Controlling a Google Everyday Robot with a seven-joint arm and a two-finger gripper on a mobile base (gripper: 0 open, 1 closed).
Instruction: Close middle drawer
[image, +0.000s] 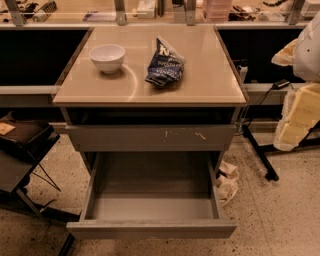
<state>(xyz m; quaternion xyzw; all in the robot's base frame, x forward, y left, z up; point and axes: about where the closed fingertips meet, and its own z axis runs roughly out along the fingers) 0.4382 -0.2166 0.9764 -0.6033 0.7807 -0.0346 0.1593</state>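
Observation:
The middle drawer is pulled far out of the grey cabinet toward me. Its plain grey front faces me at the bottom of the view and its bare grey inside is empty. Above it sits a grey drawer front with pale scratch marks, slightly out from the cabinet. My gripper, pale cream, hangs at the right edge of the view, to the right of the cabinet and above the open drawer's level. It touches nothing.
On the tan cabinet top stand a white bowl and a blue chip bag. A black seat is at the left. A black stand leg and crumpled paper are on the floor at the right.

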